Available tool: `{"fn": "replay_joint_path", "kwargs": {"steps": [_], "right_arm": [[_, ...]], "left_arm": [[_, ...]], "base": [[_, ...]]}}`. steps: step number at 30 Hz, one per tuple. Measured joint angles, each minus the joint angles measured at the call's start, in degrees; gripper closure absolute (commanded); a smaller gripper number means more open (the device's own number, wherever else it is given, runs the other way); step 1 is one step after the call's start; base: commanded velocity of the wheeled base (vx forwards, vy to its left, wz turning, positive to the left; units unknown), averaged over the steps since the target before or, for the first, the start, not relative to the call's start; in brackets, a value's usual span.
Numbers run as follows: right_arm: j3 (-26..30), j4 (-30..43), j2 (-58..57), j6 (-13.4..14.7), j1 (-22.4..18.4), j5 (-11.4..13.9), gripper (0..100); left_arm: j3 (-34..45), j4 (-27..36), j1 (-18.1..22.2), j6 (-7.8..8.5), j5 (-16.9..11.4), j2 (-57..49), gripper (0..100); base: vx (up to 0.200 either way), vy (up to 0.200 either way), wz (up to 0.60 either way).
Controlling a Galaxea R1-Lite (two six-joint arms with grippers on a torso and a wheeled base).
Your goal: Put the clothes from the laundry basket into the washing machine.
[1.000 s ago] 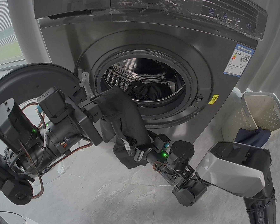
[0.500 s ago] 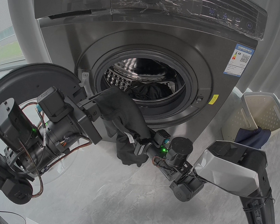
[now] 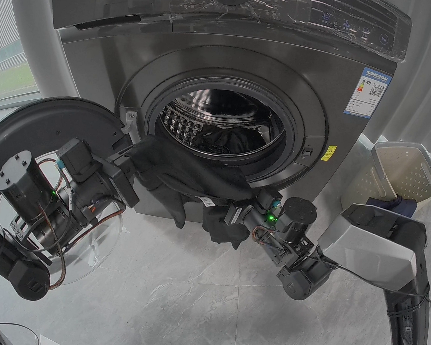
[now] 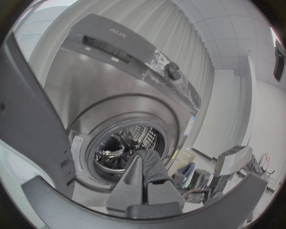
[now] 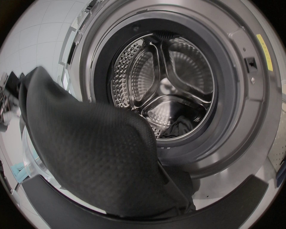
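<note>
Counting what stands here: one washing machine (image 3: 233, 59) with its one round door (image 3: 48, 119) swung open to the robot's left, one laundry basket (image 3: 411, 169) on the floor (image 3: 167, 299) to the machine's right, and three lots of clothing. The first is a black garment (image 3: 191, 173), stretched between the two grippers just in front of the lower lip of the drum (image 3: 200, 115) opening. Part of it sags toward the floor below the right gripper, and none of it is inside. The second is a dark heap of clothing (image 3: 222, 139) lying at the bottom of the drum. The third is a blue garment (image 3: 399, 203) hanging over the basket's near rim. The left gripper (image 4: 142, 167) is clenched on one end of the black garment, its fingers pressed together with cloth bunched at the tips. That arm stretches out in front of the open door, pointing at the opening. The right gripper (image 3: 233, 214) grasps the garment's other end with cloth draped over it. That arm comes in low from the right, its forearm angled up toward the machine's front.
</note>
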Motion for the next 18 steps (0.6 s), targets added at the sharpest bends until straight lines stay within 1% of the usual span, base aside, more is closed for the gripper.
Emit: {"fn": "replay_joint_path", "kwargs": {"steps": [2, 4, 8, 11, 14, 18], "right_arm": [[0.4, 0.0, -1.0, 0.1, -0.4, -0.1, 100], [0.8, 0.0, -1.9, 0.1, -0.6, -0.3, 100], [1.2, 0.2, -4.0, 0.2, -0.5, -0.9, 100], [2.0, 0.2, -6.0, 0.2, -0.1, -1.2, 100], [2.8, 0.3, -7.9, 0.5, 0.7, -1.3, 100], [3.7, 0.4, -10.2, 0.8, 1.2, -1.4, 100]], "left_arm": [[1.0, 0.0, 0.8, 0.15, 0.0, 1.0, 100], [2.5, 0.0, 1.3, 0.72, -0.1, 2.0, 100], [5.6, 0.0, 2.3, 3.86, -0.1, 5.2, 100], [7.3, 0.0, 3.0, 5.27, -0.1, 7.9, 100], [8.6, 0.0, 3.2, 5.84, -0.2, 10.1, 100], [9.7, 0.0, 3.1, 6.02, -0.5, 12.5, 100]], "base": [[0.0, 0.0, 0.0], [0.0, 0.0, 0.0], [0.0, 0.0, 0.0], [0.0, 0.0, 0.0], [0.0, 0.0, 0.0], [0.0, 0.0, 0.0]]}}
